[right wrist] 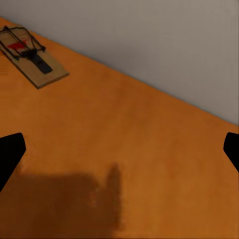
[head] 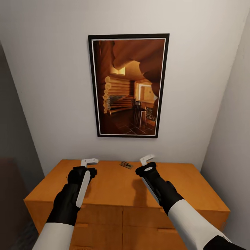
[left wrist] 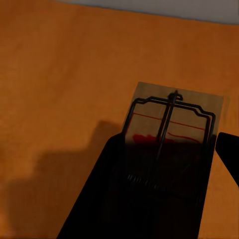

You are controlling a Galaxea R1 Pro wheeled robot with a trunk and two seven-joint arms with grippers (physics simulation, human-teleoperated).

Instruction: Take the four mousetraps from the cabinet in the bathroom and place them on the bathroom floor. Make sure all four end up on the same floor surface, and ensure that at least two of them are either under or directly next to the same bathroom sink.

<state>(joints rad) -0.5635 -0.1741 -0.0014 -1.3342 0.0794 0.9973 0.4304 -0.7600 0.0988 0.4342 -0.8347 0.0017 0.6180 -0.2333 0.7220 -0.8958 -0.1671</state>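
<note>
An orange-brown cabinet point(head: 118, 187) stands in a narrow alcove, walls close on both sides, a framed picture point(head: 128, 85) above. Both arms reach over its flat top. The left gripper point(left wrist: 164, 199) holds nothing. The right gripper point(right wrist: 119, 149) is spread wide over bare wood. A mousetrap point(head: 126, 165) lies near the back edge, between the grippers.

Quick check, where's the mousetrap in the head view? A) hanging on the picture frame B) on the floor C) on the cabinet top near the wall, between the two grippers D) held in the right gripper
C: the mousetrap lies flat on the cabinet top near the wall, between the left gripper and the right gripper.
</note>
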